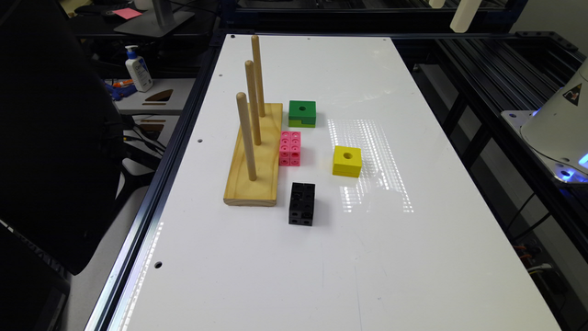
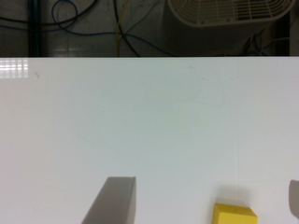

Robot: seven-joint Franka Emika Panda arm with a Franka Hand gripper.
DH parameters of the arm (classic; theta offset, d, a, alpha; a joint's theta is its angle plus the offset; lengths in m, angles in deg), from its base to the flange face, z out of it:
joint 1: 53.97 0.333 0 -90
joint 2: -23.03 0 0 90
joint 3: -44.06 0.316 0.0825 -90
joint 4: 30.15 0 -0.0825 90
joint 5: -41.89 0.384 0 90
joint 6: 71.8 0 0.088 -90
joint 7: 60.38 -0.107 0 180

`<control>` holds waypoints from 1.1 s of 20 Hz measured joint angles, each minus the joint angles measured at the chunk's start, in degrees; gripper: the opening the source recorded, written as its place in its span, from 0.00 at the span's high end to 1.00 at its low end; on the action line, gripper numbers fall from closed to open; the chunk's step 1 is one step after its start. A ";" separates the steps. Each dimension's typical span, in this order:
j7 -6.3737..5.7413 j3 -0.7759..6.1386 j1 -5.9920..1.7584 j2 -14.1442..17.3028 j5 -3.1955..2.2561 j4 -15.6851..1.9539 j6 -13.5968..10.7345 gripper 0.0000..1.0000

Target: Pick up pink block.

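Fingers [image 2: 114,200] seemingly spread, pink block [image 1: 290,148] beside wooden base [image 1: 257,156].

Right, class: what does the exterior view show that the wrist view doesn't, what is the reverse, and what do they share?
Exterior view's extras: the pink block beside the wooden peg stand, the green block and the black block. Wrist view's extras: a white mesh grille and cables beyond the table's edge. Shared: the wide-open jaws, the yellow block and the white table.
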 joint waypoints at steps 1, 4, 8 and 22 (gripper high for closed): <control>0.00 0.00 0.01 0.03 0.00 -0.03 0.12 0.00; 0.00 0.00 0.01 0.30 0.00 -0.13 0.41 0.00; 0.00 0.00 0.02 1.06 0.00 -0.54 0.89 0.00; -0.01 0.06 0.04 7.43 0.00 -4.85 2.81 0.00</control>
